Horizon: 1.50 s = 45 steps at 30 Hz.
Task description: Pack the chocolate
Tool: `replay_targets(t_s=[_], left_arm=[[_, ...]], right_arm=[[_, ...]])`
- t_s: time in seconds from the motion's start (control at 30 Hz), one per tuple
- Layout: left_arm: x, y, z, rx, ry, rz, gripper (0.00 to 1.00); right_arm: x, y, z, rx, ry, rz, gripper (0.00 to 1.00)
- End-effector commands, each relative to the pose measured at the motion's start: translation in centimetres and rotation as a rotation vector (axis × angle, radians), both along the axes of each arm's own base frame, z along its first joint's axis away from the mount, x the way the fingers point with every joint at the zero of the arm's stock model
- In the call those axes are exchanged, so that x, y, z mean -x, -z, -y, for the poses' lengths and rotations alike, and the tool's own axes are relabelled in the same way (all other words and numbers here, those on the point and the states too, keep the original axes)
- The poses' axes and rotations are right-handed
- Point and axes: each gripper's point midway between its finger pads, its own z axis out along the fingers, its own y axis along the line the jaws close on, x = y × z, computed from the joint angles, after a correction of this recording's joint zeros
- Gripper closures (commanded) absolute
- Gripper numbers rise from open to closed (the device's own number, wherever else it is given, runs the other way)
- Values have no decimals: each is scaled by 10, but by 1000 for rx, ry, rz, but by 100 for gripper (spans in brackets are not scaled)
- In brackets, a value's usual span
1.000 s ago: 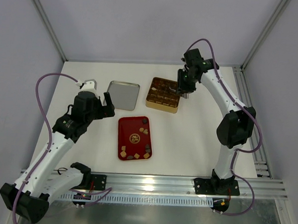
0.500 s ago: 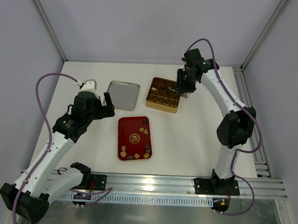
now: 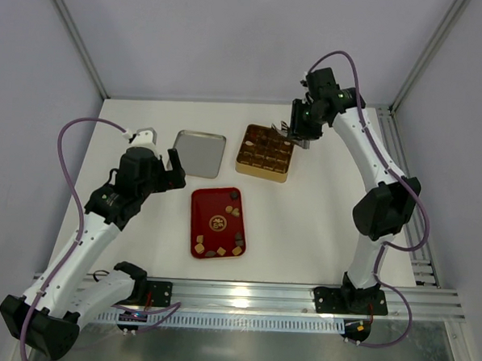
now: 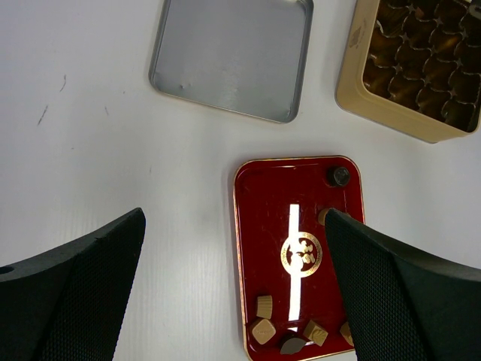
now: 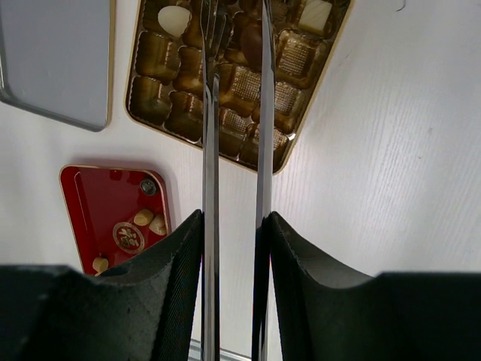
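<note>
Several chocolates, tan cubes and dark lumps (image 3: 221, 249), lie on the red tray (image 3: 211, 203); they also show in the left wrist view (image 4: 285, 331). A whitish piece (image 5: 174, 19) and a tan cube (image 5: 314, 15) sit in compartments of the gold tin (image 5: 284, 154). My right gripper (image 3: 299, 127) is shut on metal tongs (image 5: 209, 150), whose tips hang over the tin's far part (image 3: 261, 175). A dark lump (image 5: 252, 41) shows between the tips; I cannot tell if it is held. My left gripper (image 3: 162, 148) is open and empty, left of the tray.
A silver tin lid (image 3: 200, 152) lies left of the gold tin, also in the left wrist view (image 4: 233, 56). The enclosure's walls and frame posts stand around the white table. An aluminium rail runs along the near edge.
My right gripper with the tongs has moved from the tin's right edge toward the far side, and the arm has lifted. The left arm has not moved.
</note>
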Motion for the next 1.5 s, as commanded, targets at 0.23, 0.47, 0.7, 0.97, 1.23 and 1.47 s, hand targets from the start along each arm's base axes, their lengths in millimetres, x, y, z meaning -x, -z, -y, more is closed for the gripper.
replay_targets(t_s=[0.23, 0.47, 0.7, 0.97, 1.23, 1.47], left_arm=[[-3, -14, 5, 38, 13, 39, 0], [-3, -13, 10, 52, 33, 29, 0], [-3, -13, 12, 60, 42, 31, 0], [-2, -16, 11, 61, 38, 40, 0], [-2, -17, 11, 63, 42, 44, 0], [-2, -17, 11, 60, 40, 45, 0]], right_arm=[[-13, -50, 105, -5, 245, 153, 59], [-23, -2, 168, 20, 430, 105, 59], [-37, 41, 187, 66, 500, 79, 59], [-27, 90, 184, 66, 503, -5, 53], [-13, 139, 179, 68, 487, -101, 48], [-4, 167, 179, 83, 483, -172, 44]])
